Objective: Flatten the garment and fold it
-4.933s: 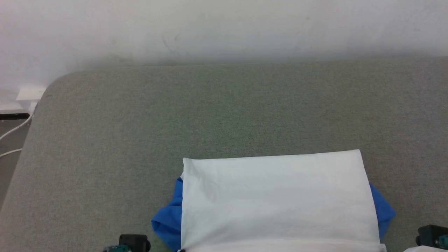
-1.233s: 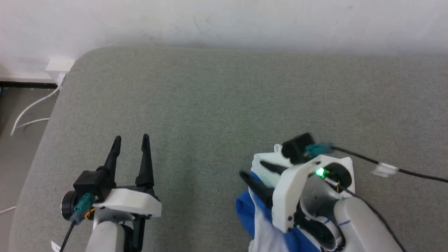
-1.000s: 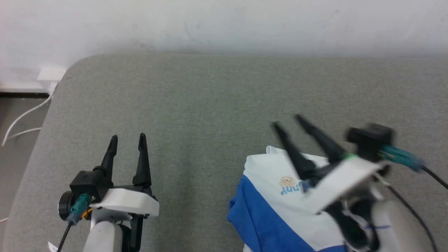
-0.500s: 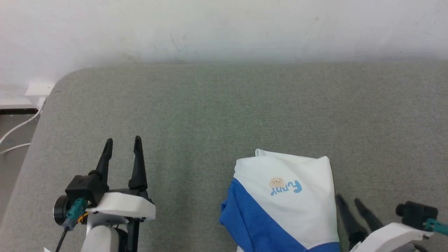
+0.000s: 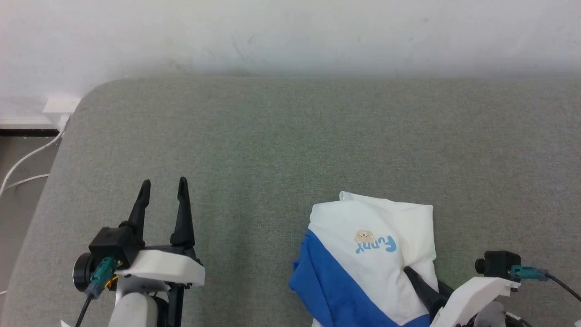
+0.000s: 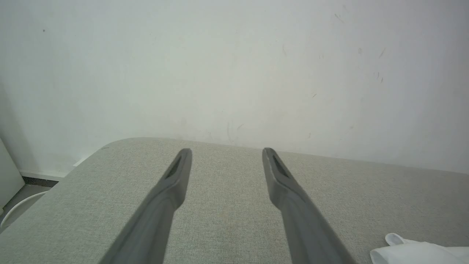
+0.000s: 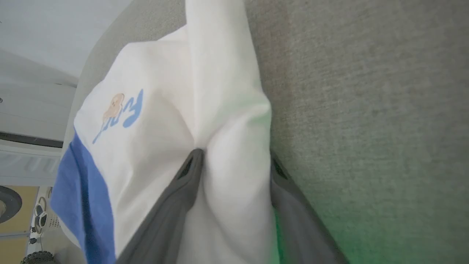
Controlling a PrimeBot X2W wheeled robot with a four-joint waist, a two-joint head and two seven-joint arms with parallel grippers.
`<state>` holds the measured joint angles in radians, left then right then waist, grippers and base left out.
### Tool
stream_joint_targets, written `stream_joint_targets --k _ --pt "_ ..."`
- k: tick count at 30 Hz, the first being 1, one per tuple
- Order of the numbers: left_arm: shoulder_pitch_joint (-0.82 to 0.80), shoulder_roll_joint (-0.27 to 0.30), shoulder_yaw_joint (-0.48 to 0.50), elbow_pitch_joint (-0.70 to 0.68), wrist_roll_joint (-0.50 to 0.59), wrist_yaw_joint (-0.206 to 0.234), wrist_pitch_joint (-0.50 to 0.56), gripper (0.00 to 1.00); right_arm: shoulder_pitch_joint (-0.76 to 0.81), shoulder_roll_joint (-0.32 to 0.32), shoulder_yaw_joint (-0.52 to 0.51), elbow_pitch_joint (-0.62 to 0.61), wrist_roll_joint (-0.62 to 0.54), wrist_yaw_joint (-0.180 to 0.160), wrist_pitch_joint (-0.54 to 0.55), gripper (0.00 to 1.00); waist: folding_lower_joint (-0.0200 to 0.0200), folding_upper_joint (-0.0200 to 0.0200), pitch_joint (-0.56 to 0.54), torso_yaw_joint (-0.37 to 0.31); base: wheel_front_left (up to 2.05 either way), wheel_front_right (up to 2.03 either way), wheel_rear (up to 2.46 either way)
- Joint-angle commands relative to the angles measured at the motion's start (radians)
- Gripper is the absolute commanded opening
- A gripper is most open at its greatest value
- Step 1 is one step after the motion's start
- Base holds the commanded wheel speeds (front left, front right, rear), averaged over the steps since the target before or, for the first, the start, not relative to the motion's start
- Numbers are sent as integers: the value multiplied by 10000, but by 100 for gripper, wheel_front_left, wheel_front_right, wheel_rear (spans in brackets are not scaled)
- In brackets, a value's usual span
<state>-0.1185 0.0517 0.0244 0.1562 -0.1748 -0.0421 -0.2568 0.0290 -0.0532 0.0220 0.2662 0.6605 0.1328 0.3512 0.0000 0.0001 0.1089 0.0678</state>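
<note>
Surrounding garment (image 5: pixel 376 254): grey cushion (image 5: pixel 272 150), wall (image 5: pixel 290 36), cable (image 5: pixel 28 157).

the left gripper (image 5: pixel 164 181) hovers low at the left, its two dark fingers (image 5: pixel 183 213) pointing forward and standing wide apart with nothing between them, the pale forearm (image 5: pixel 131 311) behind it. the right gripper (image 7: pixel 235 152) sits low at the right, angled inward toward the left. its fingers (image 7: pixel 172 209) are spread wide, one on each side of a raised fold of the shirt (image 7: pixel 157 121), with cloth touching both.
</note>
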Motion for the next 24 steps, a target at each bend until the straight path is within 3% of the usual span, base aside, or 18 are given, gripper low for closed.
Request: stream_joint_targets --k 1,2,7,11,16,24 --pt "47 -14 -21 7 -6 12 -49 100 -4 30 93 208 -67 -21 159 27 0 -1 -6 28 0 0 0" --pt "44 -14 -20 18 -3 12 -49 100 -39 30 79 236 -103 -21 212 0 0 -1 -12 35 0 0 0" --pt "108 -14 53 -6 54 29 -49 100 -202 30 35 -35 -887 -21 555 0 0 -1 -47 -111 0 0 0" --pt "204 -14 142 -144 157 23 -49 100 -908 -19 421 -792 -3125 -21 1185 0 0 -1 21 -679 0 0 0" --pt "105 -14 132 -417 269 16 -49 100 -2458 -1036 1626 -1246 -4879 -21 1879 0 0 -1 389 -1671 0 0 0" --pt "-608 83 74 -709 614 -196 -49 100 -5050 -2520 2562 51 -5186 -21 1652 0 0 -1 1501 -3356 0 0 0"
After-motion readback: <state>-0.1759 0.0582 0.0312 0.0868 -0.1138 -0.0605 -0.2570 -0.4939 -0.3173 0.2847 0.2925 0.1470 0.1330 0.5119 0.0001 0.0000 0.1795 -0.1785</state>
